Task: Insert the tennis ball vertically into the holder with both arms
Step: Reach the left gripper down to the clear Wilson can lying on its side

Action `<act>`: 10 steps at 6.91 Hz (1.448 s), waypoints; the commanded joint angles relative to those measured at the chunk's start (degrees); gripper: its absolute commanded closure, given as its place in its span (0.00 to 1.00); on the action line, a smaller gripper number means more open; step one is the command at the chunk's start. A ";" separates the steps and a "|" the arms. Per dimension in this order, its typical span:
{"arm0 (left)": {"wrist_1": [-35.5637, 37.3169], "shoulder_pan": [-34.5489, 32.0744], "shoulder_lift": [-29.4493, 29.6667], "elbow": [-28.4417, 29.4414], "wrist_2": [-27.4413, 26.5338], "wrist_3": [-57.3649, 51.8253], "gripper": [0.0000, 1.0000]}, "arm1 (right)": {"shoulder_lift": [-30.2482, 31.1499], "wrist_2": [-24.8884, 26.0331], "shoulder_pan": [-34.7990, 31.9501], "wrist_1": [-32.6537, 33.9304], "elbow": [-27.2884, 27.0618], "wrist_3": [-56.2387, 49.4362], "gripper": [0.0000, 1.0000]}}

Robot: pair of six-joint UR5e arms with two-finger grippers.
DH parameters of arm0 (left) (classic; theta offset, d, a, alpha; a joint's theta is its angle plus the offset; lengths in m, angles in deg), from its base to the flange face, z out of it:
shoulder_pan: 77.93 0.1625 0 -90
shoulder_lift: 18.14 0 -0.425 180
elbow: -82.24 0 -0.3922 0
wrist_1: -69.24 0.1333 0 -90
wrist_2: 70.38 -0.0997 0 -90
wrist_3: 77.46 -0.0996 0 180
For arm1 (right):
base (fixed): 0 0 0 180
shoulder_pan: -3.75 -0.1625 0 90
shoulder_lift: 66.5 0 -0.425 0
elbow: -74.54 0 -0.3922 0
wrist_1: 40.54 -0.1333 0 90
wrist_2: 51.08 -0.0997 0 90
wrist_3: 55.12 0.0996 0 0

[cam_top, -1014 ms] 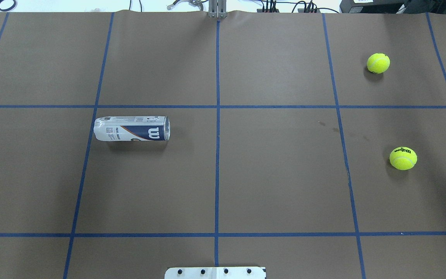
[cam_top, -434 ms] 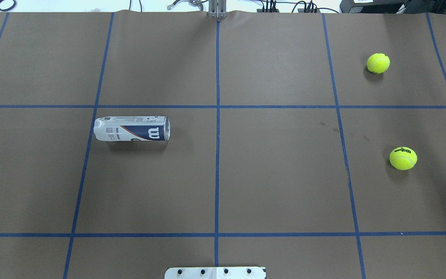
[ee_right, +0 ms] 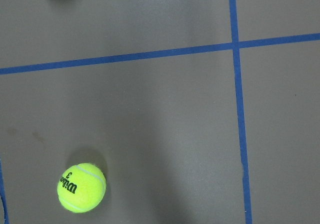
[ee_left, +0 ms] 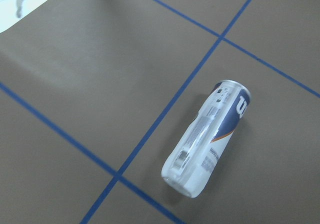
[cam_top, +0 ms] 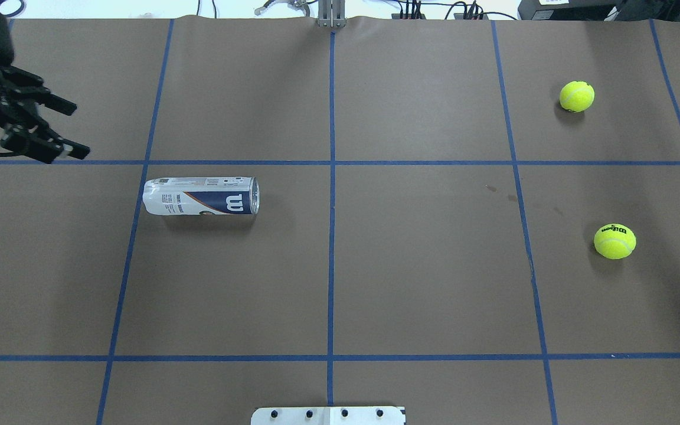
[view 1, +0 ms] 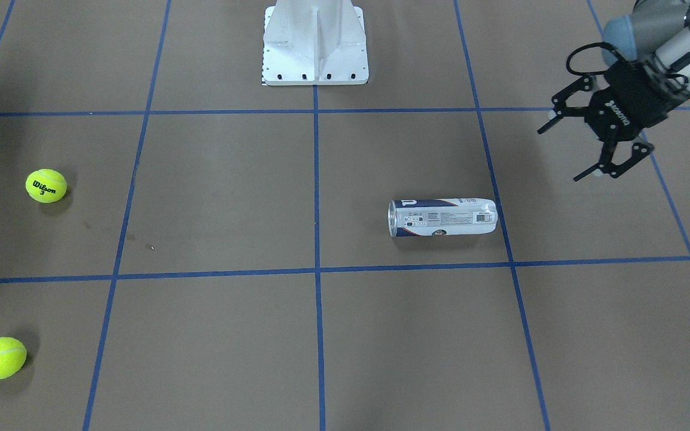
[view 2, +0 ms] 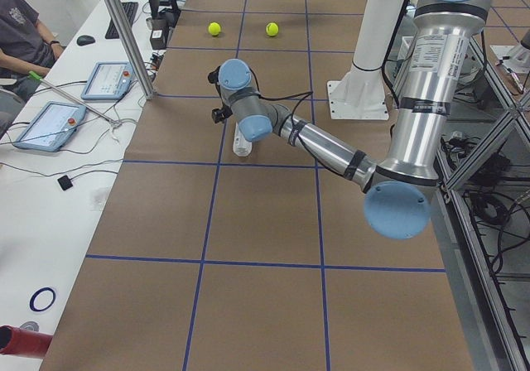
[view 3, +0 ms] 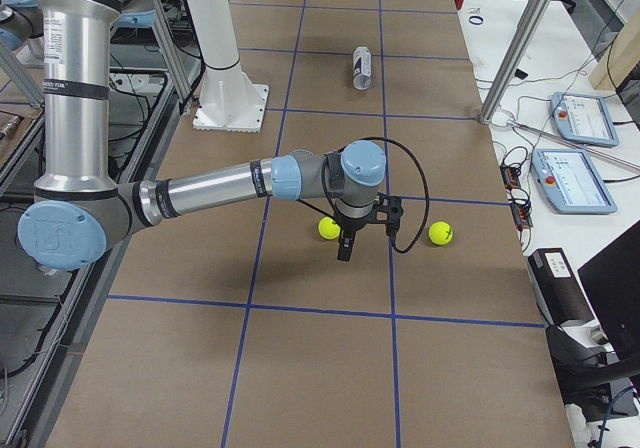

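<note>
Left gripper [cam_top: 77,130] hovers with its jaws wide open and empty, off the closed end of the holder [cam_top: 201,196] and not touching it. The holder lies on its side in the left half of the worktop [cam_top: 422,265], silver mouth facing centre. The right gripper [view 3: 365,236] hangs above the worktop to the right of both balls. You see it from the side camera, and its jaws stand wide open.

Main risk, I think: the holder is round and light, so one finger landing first will roll it off. It's thin clear plastic, so a hard squeeze may dent it and a soft one may slip when you tip it upright. The near ball [cam_top: 614,241] rolls freely. A glancing touch could send it toward the right end, or into the far ball [cam_top: 576,96]. At insertion the ball probably fits the mouth closely, so a tilted holder would likely catch it on the rim.

Room: there's open worktop all round the holder and across the middle. Mind the white pedestal base [view 1: 315,45] on the robot side and the post [view 3: 520,43] at the operators' edge.
</note>
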State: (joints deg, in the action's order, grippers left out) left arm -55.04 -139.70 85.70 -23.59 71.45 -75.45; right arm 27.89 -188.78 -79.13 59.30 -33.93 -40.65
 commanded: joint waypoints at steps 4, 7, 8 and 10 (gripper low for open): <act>0.09 16.32 16.29 8.68 -9.64 -4.70 0.01 | 0.18 -0.46 0.00 -0.18 -0.43 0.38 0.00; 1.57 19.47 17.79 12.57 -20.33 -17.30 0.01 | 0.35 -1.69 0.00 -0.44 -0.69 0.38 0.00; 5.41 20.01 18.67 12.49 -20.97 -17.39 0.01 | 0.35 -1.69 -0.09 -0.53 -1.30 0.47 0.00; 11.58 23.86 19.56 12.23 -27.79 -17.57 0.01 | 0.61 -1.60 -0.35 -0.35 -2.01 0.47 0.00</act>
State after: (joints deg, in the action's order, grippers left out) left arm -46.88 -118.28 104.81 -11.31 47.88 -92.81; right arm 28.42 -190.40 -79.39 58.91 -35.69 -40.19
